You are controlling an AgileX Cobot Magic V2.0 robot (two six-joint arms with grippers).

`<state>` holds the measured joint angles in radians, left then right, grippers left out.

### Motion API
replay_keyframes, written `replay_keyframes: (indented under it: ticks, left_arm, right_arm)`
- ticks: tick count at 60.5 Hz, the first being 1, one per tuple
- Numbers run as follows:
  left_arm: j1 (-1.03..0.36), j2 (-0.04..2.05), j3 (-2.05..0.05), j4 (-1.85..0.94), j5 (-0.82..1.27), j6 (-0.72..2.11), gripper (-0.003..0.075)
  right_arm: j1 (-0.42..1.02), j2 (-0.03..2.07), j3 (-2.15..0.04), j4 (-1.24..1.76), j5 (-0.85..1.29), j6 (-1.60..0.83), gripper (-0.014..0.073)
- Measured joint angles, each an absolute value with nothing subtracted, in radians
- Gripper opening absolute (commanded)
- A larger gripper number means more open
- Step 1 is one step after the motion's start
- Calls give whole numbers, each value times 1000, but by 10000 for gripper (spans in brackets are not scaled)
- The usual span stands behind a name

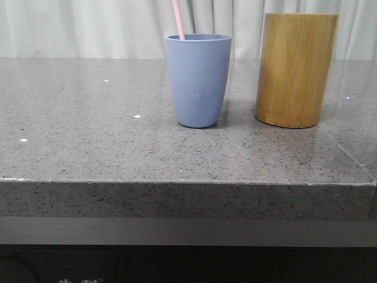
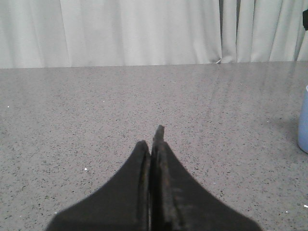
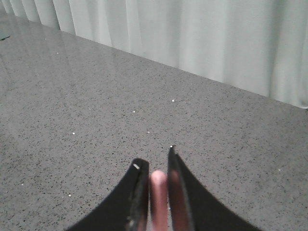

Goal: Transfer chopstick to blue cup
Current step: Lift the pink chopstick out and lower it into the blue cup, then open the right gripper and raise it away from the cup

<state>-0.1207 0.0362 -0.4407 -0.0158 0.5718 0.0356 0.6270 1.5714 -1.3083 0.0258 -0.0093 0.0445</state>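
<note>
The blue cup (image 1: 198,79) stands upright near the middle of the grey stone table, and its edge also shows in the left wrist view (image 2: 304,120). One pale pink chopstick (image 1: 178,20) rises out of the cup at its left rim, leaning slightly left and running out of the top of the front view. In the right wrist view my right gripper (image 3: 155,156) is shut on the chopstick (image 3: 159,192), whose rounded end shows between the fingers. My left gripper (image 2: 151,137) is shut and holds nothing, low over bare table to the left of the cup. Neither gripper shows in the front view.
A taller tan bamboo cylinder (image 1: 296,69) stands just right of the cup, a small gap apart. The table's front edge (image 1: 188,184) runs across the front view. Pale curtains (image 1: 88,26) hang behind the table.
</note>
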Motion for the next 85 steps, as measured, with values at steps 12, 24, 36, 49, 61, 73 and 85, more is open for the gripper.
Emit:
replay_keyframes:
  ticks: [12, 24, 36, 49, 61, 73, 85]
  left_arm:
    - [-121, 36, -441, -16, 572, 36, -19]
    - [-121, 36, -441, -16, 572, 36, -19]
    - [-121, 36, -441, -16, 572, 36, -19]
    - [-121, 36, -441, -16, 572, 36, -19]
    - [-121, 36, -441, -16, 572, 35, -19]
    - [-121, 36, -441, -16, 572, 35, -19]
    - [-121, 36, -441, -16, 572, 35, -19]
  right_arm:
    - [627, 1571, -1308, 26, -9, 45, 291]
    - [627, 1559, -1308, 26, -9, 45, 285]
    - [625, 1502, -1308, 26, -9, 45, 99]
    - [597, 1476, -1308, 25, 43, 45, -108]
    - [501, 1420, -1308, 25, 153, 45, -111]
    - [340, 1332, -1308, 24, 297, 45, -111]
    - [192, 1232, -1299, 0, 430, 45, -111]
